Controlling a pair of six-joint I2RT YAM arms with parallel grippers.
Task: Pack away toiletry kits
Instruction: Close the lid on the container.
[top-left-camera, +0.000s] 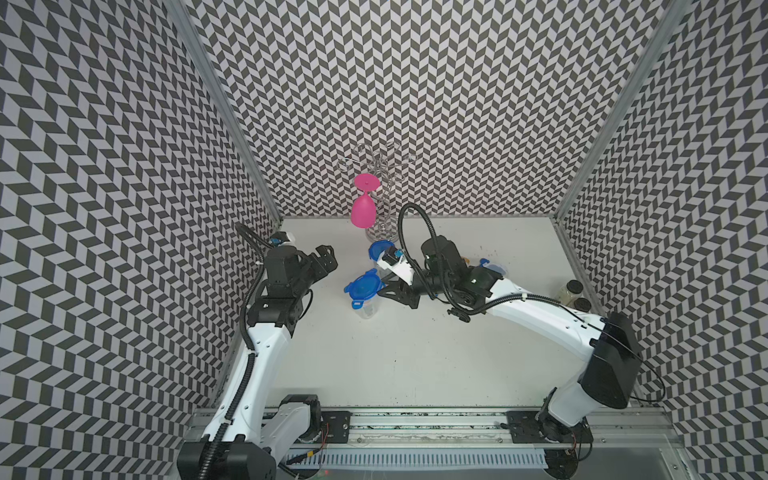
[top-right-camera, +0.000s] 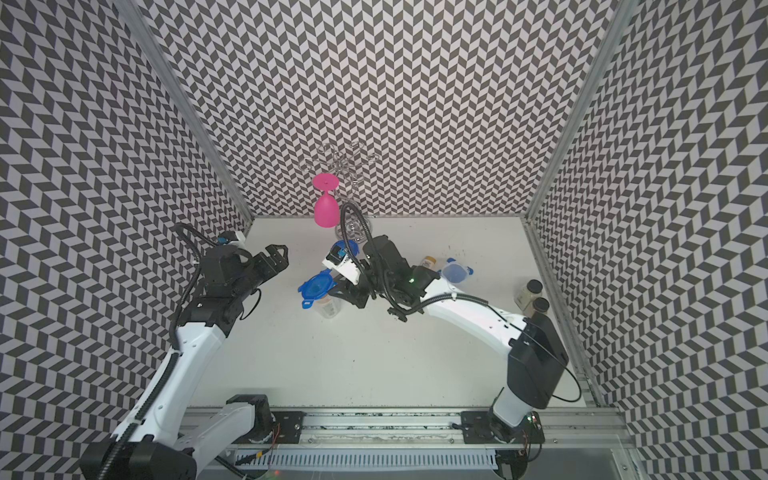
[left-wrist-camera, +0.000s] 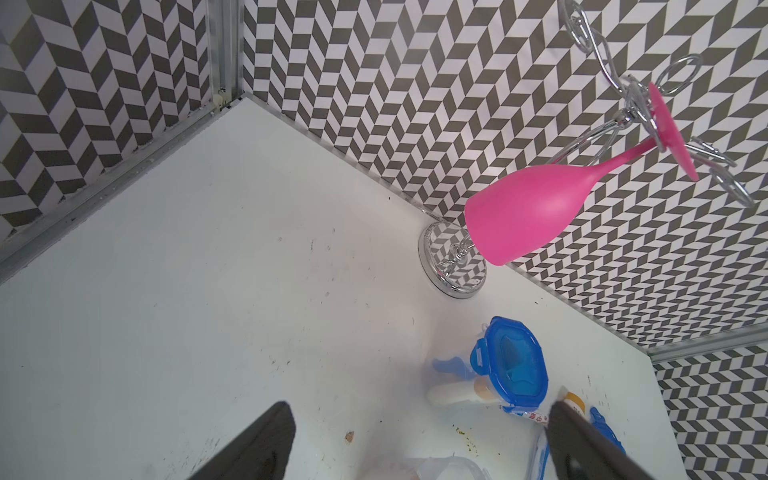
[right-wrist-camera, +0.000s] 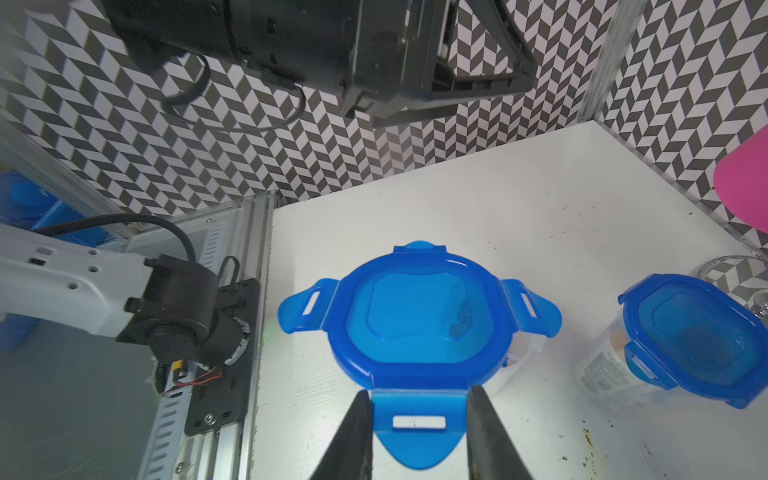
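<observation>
Blue plastic fills the gap in my right gripper (right-wrist-camera: 419, 390): its fingers are pressed against both edges of the near clip tab (right-wrist-camera: 417, 436) of a lid (right-wrist-camera: 415, 320). That lid rests on a clear jar (top-left-camera: 368, 309) near the middle of the table (top-left-camera: 415, 365). The side tabs flare outward, so I judge this lid seated but not latched. I cannot make out what lies under it. Taking the back wall as twelve, my left gripper (left-wrist-camera: 419, 409) hangs at nine o'clock of this jar, fingers spread wide and holding nothing. At one o'clock a second jar (right-wrist-camera: 685, 340) stands with its tabs folded down and a white bottle (left-wrist-camera: 453, 392) showing through its wall, so that kit looks packed. At three o'clock, partly behind my right arm, is a third jar (top-right-camera: 455, 271); I cannot tell whether its lid is clipped. An orange-capped bottle (top-right-camera: 428, 262) sits on the table just beside it and a toothpaste tube (left-wrist-camera: 534, 415) lies loose nearby. So I take that kit as unfinished: it needs filling and closing, after the tabs under my fingers are pressed down.
</observation>
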